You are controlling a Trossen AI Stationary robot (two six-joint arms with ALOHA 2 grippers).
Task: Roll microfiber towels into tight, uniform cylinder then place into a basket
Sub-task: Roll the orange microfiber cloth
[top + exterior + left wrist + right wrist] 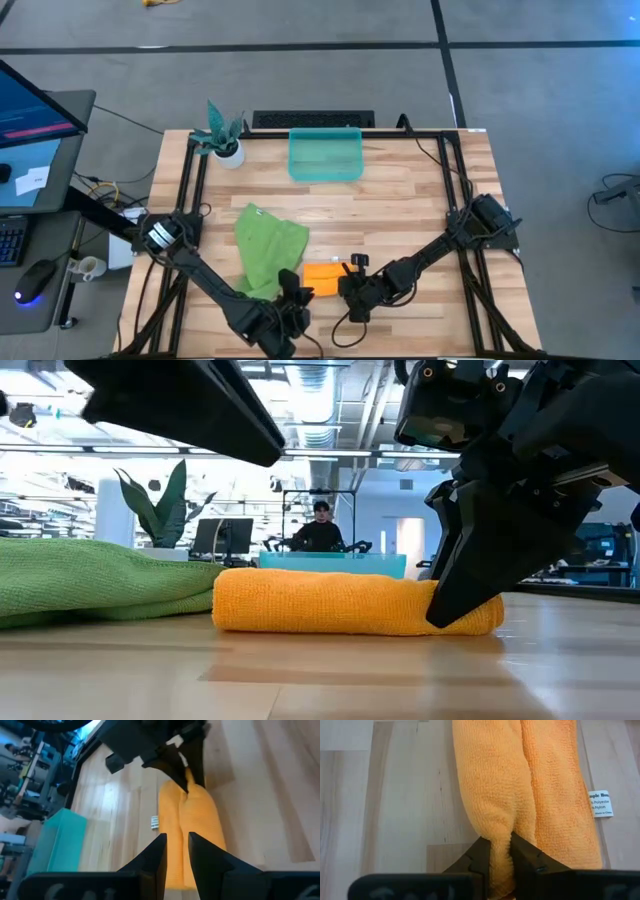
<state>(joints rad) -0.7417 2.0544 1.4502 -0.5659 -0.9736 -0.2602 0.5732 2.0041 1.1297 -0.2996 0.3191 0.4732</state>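
Observation:
The orange-yellow microfiber towel [322,277] lies rolled up on the table near its front edge, its length running left to right. My right gripper [501,851] is partly open around its right end. My left gripper [177,845] hovers above the roll's left end and looks along it. Only a narrow gap separates its fingers, and it touches nothing. The roll's left end [225,600] rests free on the wood. The lime green towel [268,245] lies crumpled just left of the roll. The teal basket [325,155] stands at the far middle. My right gripper has a ridge of the rolled towel at its right end [501,840] between its two fingers. The fingers [462,585] slant down from above and from the right, pointing along the roll. The roll lies flat on the table.
A small white pot with a teal plant [225,142] stands at the far left, beside the basket. The towel's white label [601,803] sticks out on the wood. Bare wood stretches between the towels and the basket. A person sits beyond the table [320,530].

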